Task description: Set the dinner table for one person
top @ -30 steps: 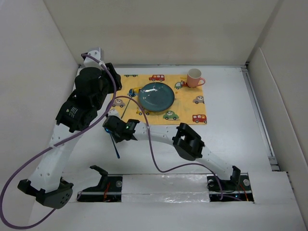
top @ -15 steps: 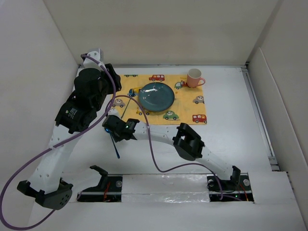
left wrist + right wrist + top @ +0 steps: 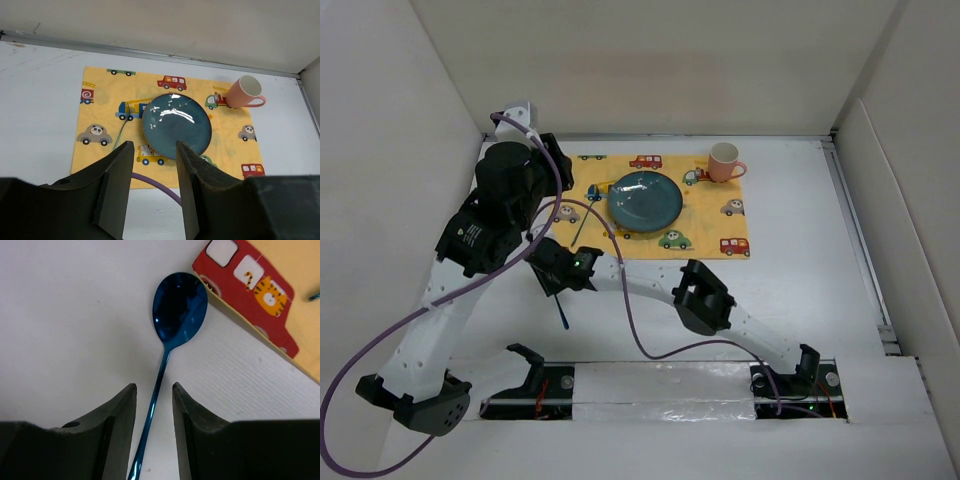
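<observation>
1. My right pincer [image 3: 153,390] is low over the white bench [image 3: 800,290], at about 7 o'clock from the yellow car-print mat [image 3: 705,222]. Its jaws are a narrow gap apart and straddle the thin handle of a blue spoon [image 3: 179,310]. I see bare bench on each side of the handle, so nothing is clamped.
2. The spoon lies flat on the bench. In my wrist view its bowl points to 12 o'clock, just off the mat's edge beside a red car print, and the handle runs back to 6 o'clock between my fingers.
3. The bench is under everything here. It stretches wide from my bases to the far wall, and the mat sits on its far middle part.
4. A dark teal plate [image 3: 645,198] rests on the mat, a little toward 9 o'clock of the mat's middle.
5. A thin green stick lies at 8 o'clock of the plate. I cannot tell what it is.
6. My left pincer [image 3: 155,150] hangs high above the mat's 9 o'clock side, jaws parted and holding nothing.
7. A pink mug [image 3: 724,161] stands upright at the mat's 1 o'clock corner, handle toward 3 o'clock, apart from the plate.
</observation>
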Available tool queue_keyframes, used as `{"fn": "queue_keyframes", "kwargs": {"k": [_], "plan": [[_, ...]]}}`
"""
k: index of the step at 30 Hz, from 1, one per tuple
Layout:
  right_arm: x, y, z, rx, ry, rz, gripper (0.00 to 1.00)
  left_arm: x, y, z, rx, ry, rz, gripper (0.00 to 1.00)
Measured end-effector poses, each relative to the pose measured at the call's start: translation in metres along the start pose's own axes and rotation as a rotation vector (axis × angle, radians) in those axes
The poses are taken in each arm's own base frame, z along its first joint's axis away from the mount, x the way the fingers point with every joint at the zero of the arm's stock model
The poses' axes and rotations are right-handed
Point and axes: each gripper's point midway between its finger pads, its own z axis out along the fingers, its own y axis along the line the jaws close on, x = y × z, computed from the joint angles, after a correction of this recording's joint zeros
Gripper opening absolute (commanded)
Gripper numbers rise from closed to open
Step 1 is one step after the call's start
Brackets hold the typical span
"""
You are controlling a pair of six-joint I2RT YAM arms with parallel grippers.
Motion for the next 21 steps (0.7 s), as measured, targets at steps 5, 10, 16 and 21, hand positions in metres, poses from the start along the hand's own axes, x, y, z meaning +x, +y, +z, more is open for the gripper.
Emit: {"fn": "queue_keyframes", "kwargs": {"k": [5,10,16,21], "plan": [[0.009,-0.001,0.013,0.001,0.009,-0.008,0.30,0.000,0.001,0.001,-0.004,0.000,0.001,0.36],[0.014,-0.008,0.016,0.047,-0.001,-0.009,0.03,-0.003,0.004,0.000,-0.022,-0.010,0.010,0.36],[0.023,-0.020,0.005,0.088,-0.008,0.005,0.00,-0.017,0.006,-0.003,-0.037,-0.046,0.015,0.36],[0.047,-0.049,-0.030,0.140,0.060,-0.001,0.00,-0.023,0.008,-0.001,-0.059,-0.062,0.026,0.42]]}}
